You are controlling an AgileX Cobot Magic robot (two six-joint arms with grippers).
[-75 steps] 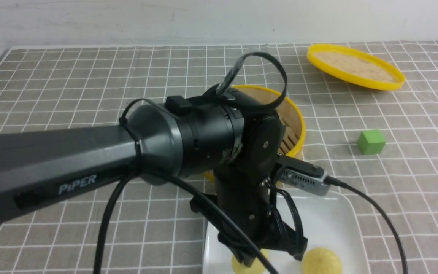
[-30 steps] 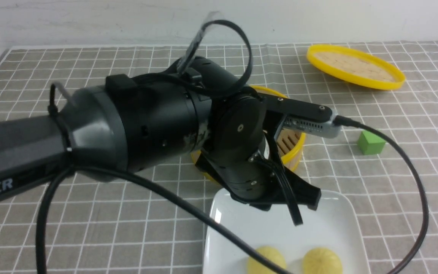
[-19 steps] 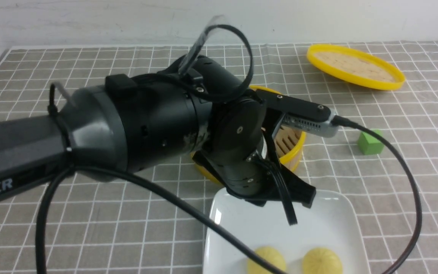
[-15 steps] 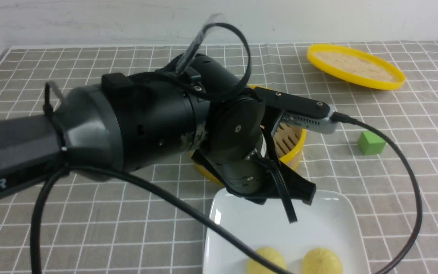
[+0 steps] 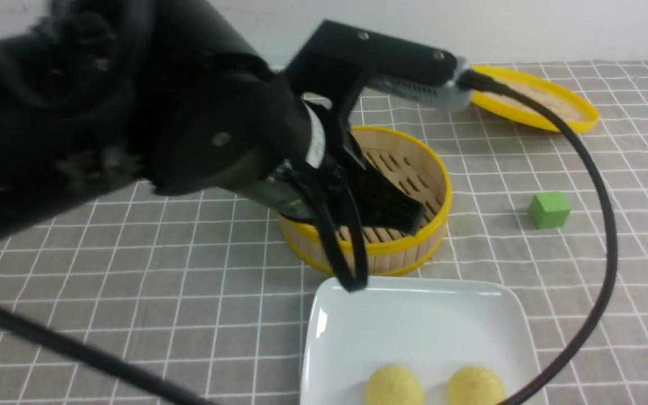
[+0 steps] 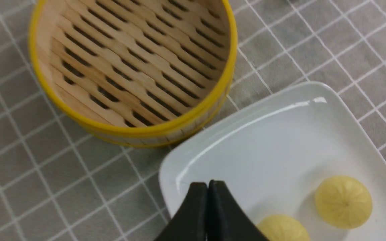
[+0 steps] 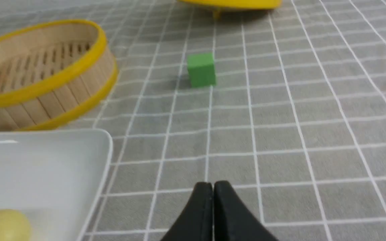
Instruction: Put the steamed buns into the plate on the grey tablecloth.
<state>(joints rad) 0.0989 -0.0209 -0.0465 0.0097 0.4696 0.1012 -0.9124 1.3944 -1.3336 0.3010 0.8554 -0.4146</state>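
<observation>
Two pale-yellow steamed buns (image 5: 394, 387) (image 5: 476, 387) lie side by side at the near edge of the white square plate (image 5: 414, 332), which rests on the grey tablecloth (image 5: 133, 253). My left gripper (image 6: 208, 183) is shut and empty. It hangs in the air over the gap between plate and steamer, well clear of both buns (image 6: 343, 202) (image 6: 282, 229). In the front view the left gripper (image 5: 411, 216) shows in front of the basket. My right gripper (image 7: 213, 184) is shut with nothing in it, low over bare cloth beside the plate (image 7: 39, 167). One bun (image 7: 3, 226) shows there.
An empty yellow-rimmed bamboo steamer basket (image 5: 408, 169) stands just behind the plate. Its flat lid (image 5: 526, 98) lies at the back right. A green cube (image 5: 549, 210) sits on the cloth right of the basket. The left wrist's black cable (image 5: 605, 225) loops past the plate's right side.
My left gripper was down at the left bun on the plate, then the arm rose and drew back toward the camera. The left bun shifted a little to the right, and the right one stayed put on the plate.
</observation>
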